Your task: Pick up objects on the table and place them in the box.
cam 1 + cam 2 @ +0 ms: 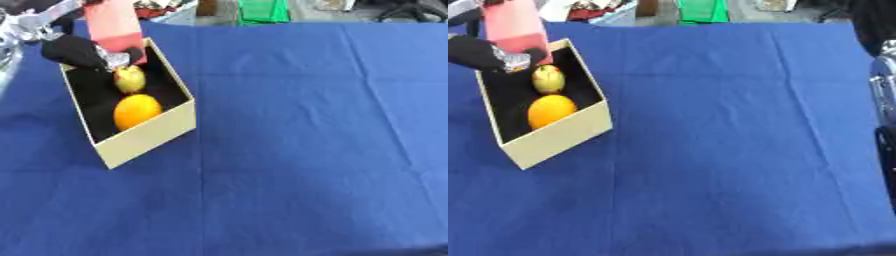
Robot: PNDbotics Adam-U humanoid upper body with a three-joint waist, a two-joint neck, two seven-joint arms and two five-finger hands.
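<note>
Box [149, 135]: one orange [136, 111], one yellow-green fruit [129, 79].

The robot's left hand [77, 51] is black with shiny silver metal at the fingers. Its arm [35, 21] is silver, jointed metal.

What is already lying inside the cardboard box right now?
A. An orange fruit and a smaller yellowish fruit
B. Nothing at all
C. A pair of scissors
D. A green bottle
A. Inside the box an orange fruit lies nearer the camera and a smaller yellowish fruit sits behind it, just under the robot's left hand, which hangs over the box's far end.
</note>
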